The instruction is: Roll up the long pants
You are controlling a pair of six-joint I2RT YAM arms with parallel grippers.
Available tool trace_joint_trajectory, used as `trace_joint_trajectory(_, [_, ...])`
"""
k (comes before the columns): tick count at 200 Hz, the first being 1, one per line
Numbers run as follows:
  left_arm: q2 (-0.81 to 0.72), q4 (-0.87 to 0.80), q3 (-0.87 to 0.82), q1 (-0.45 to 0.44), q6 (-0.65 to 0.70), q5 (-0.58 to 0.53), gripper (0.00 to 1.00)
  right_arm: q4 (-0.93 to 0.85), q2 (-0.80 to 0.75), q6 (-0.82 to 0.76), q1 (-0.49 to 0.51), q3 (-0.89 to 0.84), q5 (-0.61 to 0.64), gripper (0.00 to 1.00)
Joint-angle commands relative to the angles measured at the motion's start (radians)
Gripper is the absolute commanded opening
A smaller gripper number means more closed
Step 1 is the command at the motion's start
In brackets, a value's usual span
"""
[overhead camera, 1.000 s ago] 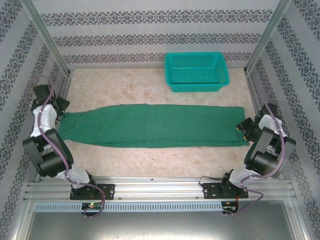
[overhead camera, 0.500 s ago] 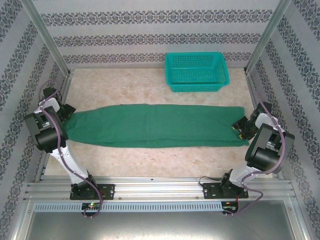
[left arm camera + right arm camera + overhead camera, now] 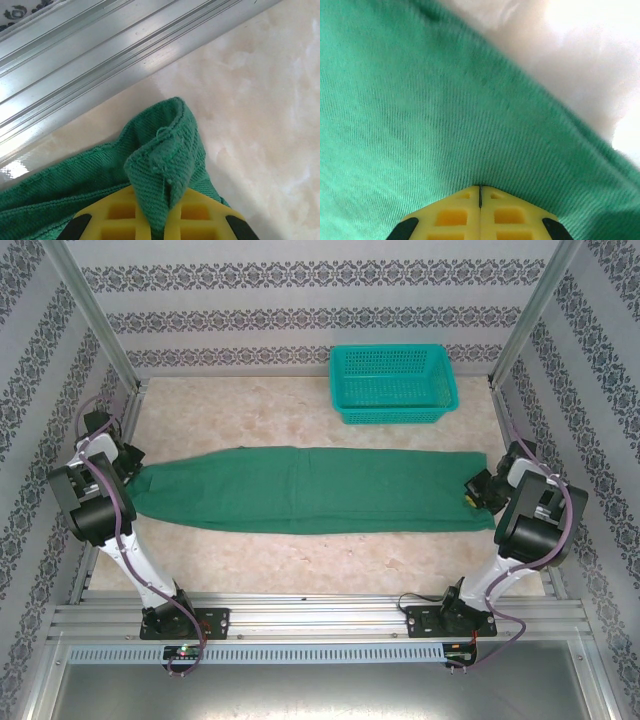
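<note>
Your long pants [image 3: 310, 488] lie flat at full length across the table [image 3: 300, 560], with no roll started. Your left gripper [image 3: 128, 468] pinches a fold at one end. Your right gripper [image 3: 478, 490] is closed at the other (whether on cloth, I cannot tell). All the rolling remains.

One pair of long pants [image 3: 310, 488] lay across the middle of the top view, its legs apparently stacked into a single band, so they could not be counted apart. One teal mesh basket [image 3: 392, 412] stood at upper centre-right. One marbled table [image 3: 250, 410] carried both. There were two arms, the left arm [image 3: 88, 512] at the left edge and the right arm [image 3: 535, 528] at the right edge, and so two grippers: the left gripper [image 3: 126, 464] and the right gripper [image 3: 480, 489]. The left wrist view showed two yellow fingers [image 3: 115, 222] at its bottom edge, and the right wrist view two more fingers [image 3: 450, 220]. Two metal posts [image 3: 92, 320] rose in the upper corners.
</note>
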Motion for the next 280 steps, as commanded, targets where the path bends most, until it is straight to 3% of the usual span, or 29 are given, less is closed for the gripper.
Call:
trace_joint_trajectory(1, [-0.039, -0.034, 0.043, 0.007, -0.009, -0.031, 0.00, 0.005, 0.040, 0.003, -0.033, 0.067, 0.047, 0.00])
trace_joint_trajectory(35, [-0.050, -0.055, 0.052, 0.007, -0.019, -0.065, 0.00, 0.001, 0.084, 0.009, -0.053, 0.152, 0.083, 0.00])
trace_joint_trajectory(58, [-0.045, -0.071, 0.067, 0.006, -0.016, -0.063, 0.00, -0.072, 0.076, -0.005, -0.053, 0.185, 0.029, 0.00])
trace_joint_trajectory(68, [-0.045, -0.073, 0.070, 0.007, -0.018, -0.068, 0.00, -0.095, 0.032, -0.011, -0.054, 0.164, 0.012, 0.21])
trace_joint_trajectory(82, [-0.048, -0.073, 0.074, 0.006, -0.019, -0.083, 0.00, -0.126, -0.048, -0.025, -0.053, 0.124, 0.019, 0.25])
trace_joint_trajectory(90, [-0.048, -0.073, 0.071, 0.007, -0.023, -0.097, 0.00, -0.161, -0.092, -0.037, -0.053, 0.106, 0.028, 0.36])
trace_joint_trajectory(97, [-0.049, -0.064, 0.068, 0.006, -0.023, -0.104, 0.00, -0.194, -0.126, -0.048, -0.054, 0.096, 0.037, 0.38])
trace_joint_trajectory(134, [-0.026, -0.029, 0.061, 0.009, -0.042, -0.112, 0.00, -0.295, -0.259, -0.062, -0.055, 0.021, 0.062, 0.40])
trace_joint_trajectory(179, [-0.008, 0.021, 0.041, 0.006, -0.044, -0.066, 0.00, -0.357, -0.290, -0.067, -0.034, -0.050, 0.091, 0.41])
trace_joint_trajectory(280, [0.048, 0.047, 0.050, 0.007, -0.010, -0.032, 0.00, -0.240, -0.111, -0.024, -0.027, -0.069, 0.164, 0.41])
